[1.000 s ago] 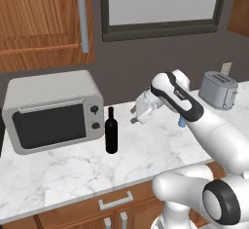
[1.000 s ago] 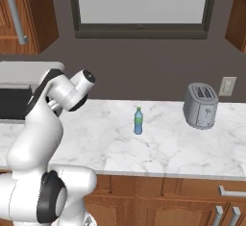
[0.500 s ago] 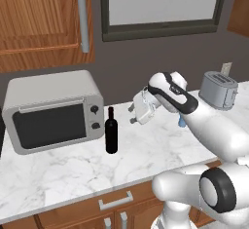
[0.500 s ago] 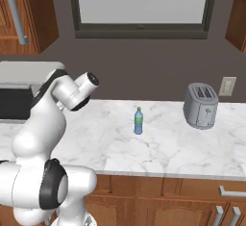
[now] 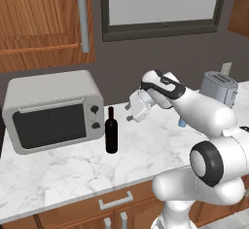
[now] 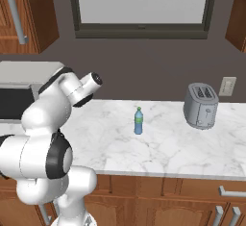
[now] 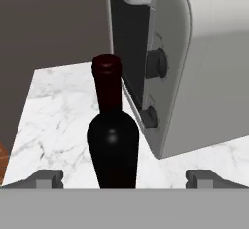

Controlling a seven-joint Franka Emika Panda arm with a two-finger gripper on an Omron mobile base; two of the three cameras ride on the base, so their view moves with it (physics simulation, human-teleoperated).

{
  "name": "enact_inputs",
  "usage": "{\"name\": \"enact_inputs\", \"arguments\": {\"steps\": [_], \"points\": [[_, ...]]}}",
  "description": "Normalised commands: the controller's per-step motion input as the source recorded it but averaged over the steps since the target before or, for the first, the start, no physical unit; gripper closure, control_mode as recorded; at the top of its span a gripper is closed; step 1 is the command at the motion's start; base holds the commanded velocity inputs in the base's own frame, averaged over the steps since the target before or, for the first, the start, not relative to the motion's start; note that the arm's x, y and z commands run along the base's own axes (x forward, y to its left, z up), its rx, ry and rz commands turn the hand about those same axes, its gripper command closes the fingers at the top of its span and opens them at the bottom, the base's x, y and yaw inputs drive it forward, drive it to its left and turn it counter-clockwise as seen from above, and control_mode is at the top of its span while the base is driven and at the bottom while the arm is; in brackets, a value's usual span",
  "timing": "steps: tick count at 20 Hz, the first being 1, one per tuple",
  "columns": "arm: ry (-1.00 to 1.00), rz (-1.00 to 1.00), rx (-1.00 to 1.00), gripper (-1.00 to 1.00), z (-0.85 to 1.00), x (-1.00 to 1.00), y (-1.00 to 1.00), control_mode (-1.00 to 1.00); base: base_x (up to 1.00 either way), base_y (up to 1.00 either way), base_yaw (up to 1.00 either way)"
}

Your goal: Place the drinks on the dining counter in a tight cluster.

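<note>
Open jaws face the upright wine bottle (image 7: 113,135) beside the microwave (image 7: 194,62)

You get both base views looking down over one counter (image 5: 73,174) from the same side, hand view sitting close on the wine bottle (image 7: 113,140)

No readable writing anywhere: the wine bottle (image 7: 113,140) beside the microwave (image 5: 53,108) is plain black, and the microwave's front shows only two unmarked knobs
</note>
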Motion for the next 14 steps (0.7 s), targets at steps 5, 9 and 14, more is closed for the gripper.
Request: {"name": "enact_inputs", "arguments": {"steps": [5,9,14], "points": [[0.01,0.05,0.0,-1.0,-0.11,0.18,0.0,-1.0,0.0,0.0,0.0],[0.0,0.08,0.0,-1.0,-0.06,-0.03,0.06,-1.0,0.0,0.0,0.0],[0.0,0.09,0.04,-1.0,-0.4,-0.03,0.26,-1.0,0.0,0.0,0.0]]}}
